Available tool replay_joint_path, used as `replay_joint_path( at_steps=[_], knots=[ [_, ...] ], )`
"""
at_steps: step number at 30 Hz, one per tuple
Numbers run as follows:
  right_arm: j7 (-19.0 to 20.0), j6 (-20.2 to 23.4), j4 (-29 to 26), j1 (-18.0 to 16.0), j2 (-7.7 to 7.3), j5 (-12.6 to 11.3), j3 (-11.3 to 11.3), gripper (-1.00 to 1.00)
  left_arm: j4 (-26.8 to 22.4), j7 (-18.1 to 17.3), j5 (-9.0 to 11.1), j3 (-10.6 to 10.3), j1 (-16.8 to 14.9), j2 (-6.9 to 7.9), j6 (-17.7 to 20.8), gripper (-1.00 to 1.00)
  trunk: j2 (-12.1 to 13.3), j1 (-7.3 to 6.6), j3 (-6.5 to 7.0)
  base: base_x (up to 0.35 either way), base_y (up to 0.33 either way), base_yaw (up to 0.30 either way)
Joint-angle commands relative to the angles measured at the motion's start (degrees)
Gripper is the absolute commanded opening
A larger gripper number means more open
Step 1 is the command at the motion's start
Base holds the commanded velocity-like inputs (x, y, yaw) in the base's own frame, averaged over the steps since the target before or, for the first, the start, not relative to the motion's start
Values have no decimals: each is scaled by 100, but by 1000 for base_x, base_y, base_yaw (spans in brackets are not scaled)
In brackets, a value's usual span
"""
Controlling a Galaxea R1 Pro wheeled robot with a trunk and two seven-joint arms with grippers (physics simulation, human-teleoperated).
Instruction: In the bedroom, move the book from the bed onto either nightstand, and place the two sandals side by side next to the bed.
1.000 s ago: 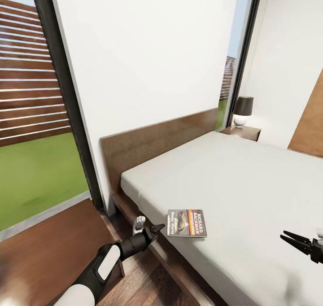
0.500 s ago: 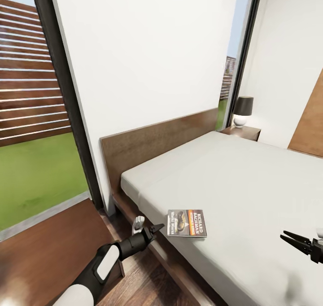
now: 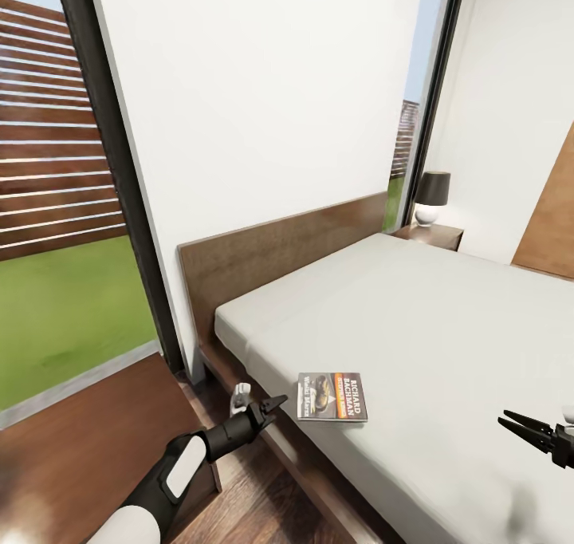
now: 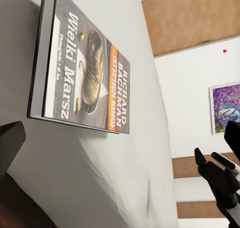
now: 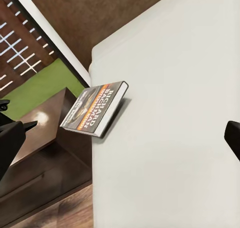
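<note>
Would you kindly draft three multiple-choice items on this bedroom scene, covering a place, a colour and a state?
1. Where does the book lie?
A. on the floor
B. on the mattress near the bed's edge
C. on the far nightstand

2. What colour is the lamp shade on the far nightstand?
A. dark
B. bright blue
C. yellow

3. How is the left hand?
A. shut on the book
B. open, short of the book
C. resting on the headboard

Answers: 1 B, the book rests flat on the grey mattress; 2 A, the shade is dark above a pale base; 3 B, its fingers are spread apart beside the book.
</note>
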Motion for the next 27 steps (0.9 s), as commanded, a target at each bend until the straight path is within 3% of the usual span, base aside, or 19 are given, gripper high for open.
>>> replay_joint_path(
  at_steps=[1, 19, 27],
  knots=[
    [19, 60, 2, -3, -1, -19, -1, 100, 0, -1, 32, 6, -3, -2, 45, 100, -2, -1, -6, 0, 0, 0],
    [19, 60, 2, -3, -1, -19, -1, 100, 0, 28, 24, -4, -3, -21, 41, 100, -2, -1, -6, 0, 0, 0],
    [19, 60, 2, -3, -1, -19, -1, 100, -5, 11, 23, -5, -3, -22, 41, 100, -123, 65, -59, 0, 0, 0]
  ],
)
